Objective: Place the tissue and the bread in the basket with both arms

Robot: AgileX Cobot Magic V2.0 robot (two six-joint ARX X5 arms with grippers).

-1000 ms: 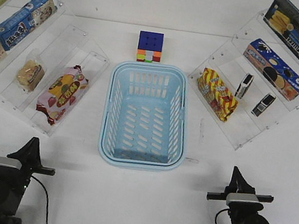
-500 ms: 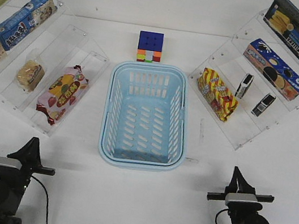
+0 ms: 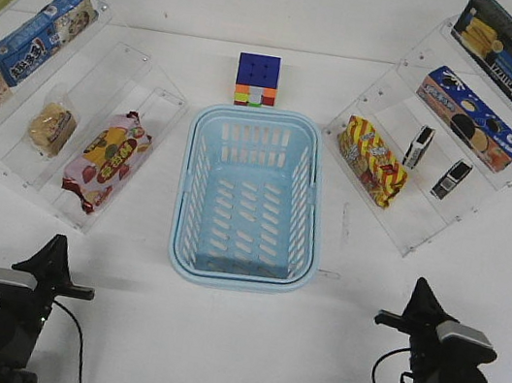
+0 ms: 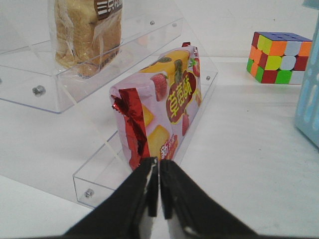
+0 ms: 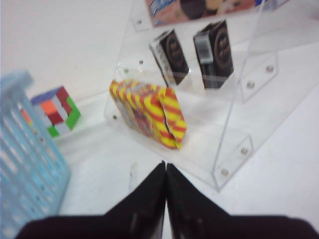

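Bread and tissue sit shelved beyond both arms' clenched, empty fingers.

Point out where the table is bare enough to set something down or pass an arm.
Bare: the white strips either side of the basket, before each acrylic rack, and the near stretch between the left gripper and right gripper. Crowded: both racks, and behind the basket, where the cube sits.

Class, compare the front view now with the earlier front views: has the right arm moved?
Yes. The right arm's gripper has swung toward the robot's right and slightly nearer the camera, farther from the basket, which stays put.
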